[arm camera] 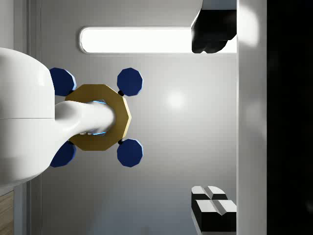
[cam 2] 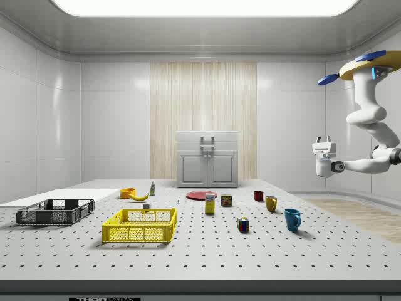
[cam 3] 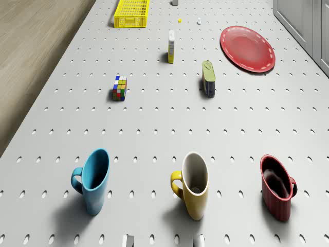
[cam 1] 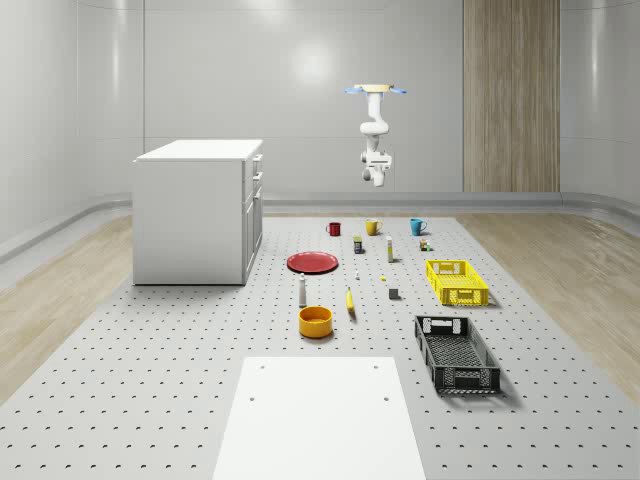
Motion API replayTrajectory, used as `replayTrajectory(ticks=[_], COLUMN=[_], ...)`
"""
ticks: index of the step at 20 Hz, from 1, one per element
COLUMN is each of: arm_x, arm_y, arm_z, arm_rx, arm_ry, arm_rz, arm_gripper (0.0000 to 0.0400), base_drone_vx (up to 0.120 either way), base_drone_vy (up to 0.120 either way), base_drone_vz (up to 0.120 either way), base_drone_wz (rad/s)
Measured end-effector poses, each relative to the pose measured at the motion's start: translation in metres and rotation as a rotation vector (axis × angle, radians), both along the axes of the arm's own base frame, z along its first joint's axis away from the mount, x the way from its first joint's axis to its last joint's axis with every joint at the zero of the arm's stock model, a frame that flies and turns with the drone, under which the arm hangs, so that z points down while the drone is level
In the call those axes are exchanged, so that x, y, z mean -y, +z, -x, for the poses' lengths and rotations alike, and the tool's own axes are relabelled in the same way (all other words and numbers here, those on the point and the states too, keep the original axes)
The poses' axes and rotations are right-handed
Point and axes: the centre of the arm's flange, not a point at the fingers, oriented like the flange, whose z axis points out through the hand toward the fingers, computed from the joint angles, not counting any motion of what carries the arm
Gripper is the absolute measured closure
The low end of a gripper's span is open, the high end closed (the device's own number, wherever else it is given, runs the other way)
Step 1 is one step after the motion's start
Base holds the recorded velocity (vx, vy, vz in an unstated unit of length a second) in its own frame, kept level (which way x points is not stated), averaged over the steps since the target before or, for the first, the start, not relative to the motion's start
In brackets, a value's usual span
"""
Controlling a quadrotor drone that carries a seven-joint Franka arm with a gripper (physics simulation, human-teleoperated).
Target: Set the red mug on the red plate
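I hover high beyond the far end of the table [cam 1: 150, 380], the drone [cam 1: 376, 90] well behind the row of three mugs, with my fingers [cam 1: 375, 180] hanging well clear of everything. They stand wide apart and hold nothing. In the wrist view they look back up at the drone's rotors, so I judge they point away from the table, not at it.

The red mug [cam 3: 277, 190] stands upright on the table far below my fingers and off to one side, toward the whole-scene view's left. The yellow mug [cam 3: 193, 185] lies more nearly in front of me, and the blue mug [cam 3: 93, 180] is on its other side. The red mug's handle sticks out on the side away from the yellow one.

The red plate [cam 3: 248, 48] lies flat on the table beyond the red mug, well apart from it.

So the coming move, as I judge it, is to turn my fingers downward, shift forward and sideways past the yellow mug and descend.
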Motion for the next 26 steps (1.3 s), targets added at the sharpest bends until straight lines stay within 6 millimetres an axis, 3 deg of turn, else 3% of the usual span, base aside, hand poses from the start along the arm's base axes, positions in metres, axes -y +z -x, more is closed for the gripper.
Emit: replayTrajectory(ticks=[4,12,26], arm_x=[0.0,0.0,0.0], arm_y=[0.03,0.075,0.093], arm_z=[0.004,0.001,0.001], arm_rx=[0.003,0.009,0.02], arm_ry=[0.0,0.0,0.0], arm_rz=[0.0,0.0,0.0], arm_gripper=[0.0,0.0,0.0], base_drone_vx=[0.0,0.115,0.12], base_drone_vy=[0.0,-0.12,-0.12], base_drone_vz=[0.0,0.0,0.0], base_drone_wz=[0.0,0.0,0.0])
